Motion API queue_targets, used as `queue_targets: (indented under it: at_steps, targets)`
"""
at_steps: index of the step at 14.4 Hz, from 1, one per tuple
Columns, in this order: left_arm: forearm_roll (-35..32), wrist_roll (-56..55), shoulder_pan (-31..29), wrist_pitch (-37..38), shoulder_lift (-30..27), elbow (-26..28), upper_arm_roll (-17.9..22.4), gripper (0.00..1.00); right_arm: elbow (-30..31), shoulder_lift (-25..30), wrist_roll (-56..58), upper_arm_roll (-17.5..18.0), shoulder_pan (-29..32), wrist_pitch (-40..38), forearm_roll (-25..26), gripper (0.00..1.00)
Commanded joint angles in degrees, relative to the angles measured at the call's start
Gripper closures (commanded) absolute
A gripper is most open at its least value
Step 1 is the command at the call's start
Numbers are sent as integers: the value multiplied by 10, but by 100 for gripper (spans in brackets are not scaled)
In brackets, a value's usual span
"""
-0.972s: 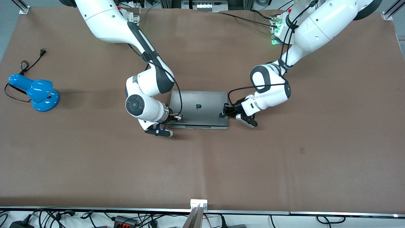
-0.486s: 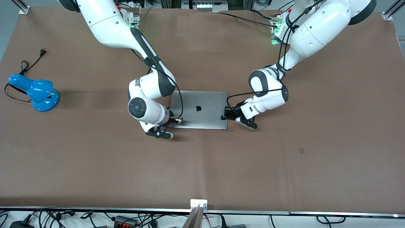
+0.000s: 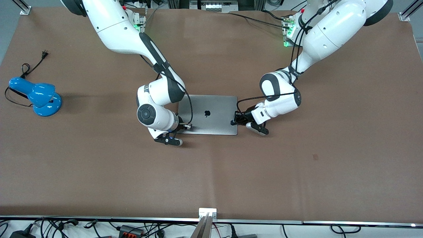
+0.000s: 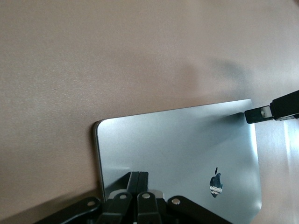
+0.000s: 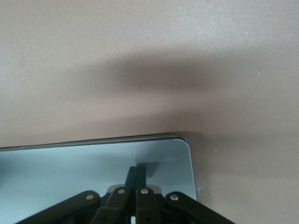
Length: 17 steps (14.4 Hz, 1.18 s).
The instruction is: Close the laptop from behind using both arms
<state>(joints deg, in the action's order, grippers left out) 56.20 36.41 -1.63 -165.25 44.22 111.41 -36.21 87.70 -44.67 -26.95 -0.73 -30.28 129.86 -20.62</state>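
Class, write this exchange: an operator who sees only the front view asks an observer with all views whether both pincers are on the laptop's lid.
Operator: From the front I can't see the left pincer's tips. Are they on the lid?
Observer: Yes. In the left wrist view the left pincer is shut, and its tips are on the laptop lid near one side edge.
Operator: And the right one?
Observer: In the right wrist view the right pincer is shut too. Its tips meet their own reflection on the lid, close to a corner.
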Motion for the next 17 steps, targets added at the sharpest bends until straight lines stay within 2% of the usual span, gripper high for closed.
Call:
queue_targets:
  at_steps: [1,5,10,12,17]
  targets:
    - [6,19,8,-19,20,-10,13,100,-22,-8,-4,3,0,0,8,100]
    - [6,18,7,-19,18,-10,13,100,-22,-9,-4,3,0,0,9,100]
    - [6,14,-7,-10,-32,-4,14,100,-23,17,-1,-4,5,-15,22,100]
    - [6,14,-14,21,-48,-9,14,100,-23,35,1,-16,3,-32,37,100]
    - [-4,13,-60,158,-92,-30,25,100,-22,107,43,-57,10,-128,100,100]
